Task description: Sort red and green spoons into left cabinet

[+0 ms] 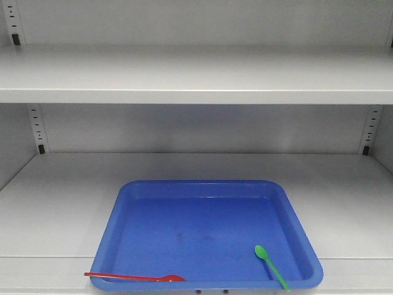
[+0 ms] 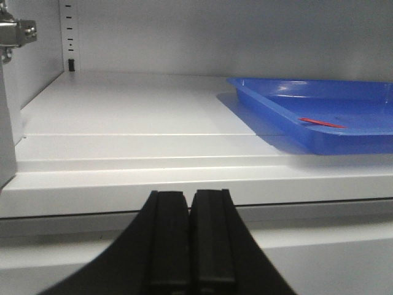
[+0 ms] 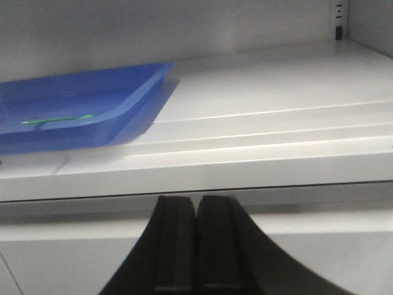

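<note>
- Bare shelf (image 1: 55,209) is seen on both sides of the blue tray (image 1: 123,203).
- Headroom is capped by the upper shelf (image 1: 196,80).
- Back corners are occupied by slotted rails (image 1: 38,129).

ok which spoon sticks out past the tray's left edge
The red spoon: its handle overhangs the blue tray's front-left corner. The green spoon lies near the front right.

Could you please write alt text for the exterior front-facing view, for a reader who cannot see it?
A shallow blue tray sits on the lower shelf of a grey-white cabinet. A red spoon lies across the tray's near-left rim and a green spoon crosses its near-right rim, bowl inside. No gripper is visible.
</note>
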{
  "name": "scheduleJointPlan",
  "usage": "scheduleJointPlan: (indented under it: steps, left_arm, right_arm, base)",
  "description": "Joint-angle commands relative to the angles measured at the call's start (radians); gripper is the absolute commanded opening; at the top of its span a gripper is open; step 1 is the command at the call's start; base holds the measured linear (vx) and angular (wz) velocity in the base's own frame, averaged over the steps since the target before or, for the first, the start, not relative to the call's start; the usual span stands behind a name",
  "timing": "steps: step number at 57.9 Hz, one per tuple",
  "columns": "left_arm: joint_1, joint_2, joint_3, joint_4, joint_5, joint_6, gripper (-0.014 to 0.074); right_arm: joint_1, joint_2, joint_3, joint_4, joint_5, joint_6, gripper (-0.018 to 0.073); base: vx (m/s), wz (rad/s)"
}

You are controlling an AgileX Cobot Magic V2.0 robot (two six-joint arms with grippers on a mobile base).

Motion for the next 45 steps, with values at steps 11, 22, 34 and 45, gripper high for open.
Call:
scheduleJointPlan:
  steps: [11,22,34,45]
  left_arm:
    - [0.002,-0.021,-0.002,-0.009,-0.081,-0.005,0.0000]
    - [0.002,-0.021,-0.002,-0.009,-0.081,-0.005,0.0000]
    - [0.002,-0.021,-0.002,-0.009,-0.081,-0.005,0.0000]
    - [0.002,-0.021,-0.002,-0.009,-0.081,-0.005,0.0000]
  right_arm:
    - [-0.009,-0.017,0.011,-0.003,-0.056,0.001,-0.0004]
    - [-0.009,-0.017,0.011,-0.003,-0.057,0.001,-0.0004]
    - [-0.009,-0.017,0.011,-0.003,-0.057,0.001,-0.0004]
    - [-0.009,-0.017,0.011,-0.003,-0.057,0.001,-0.0004]
  base:
    - [0.00,0.00]
    - [0.00,0.00]
    - [0.00,0.00]
    - [0.00,0.00]
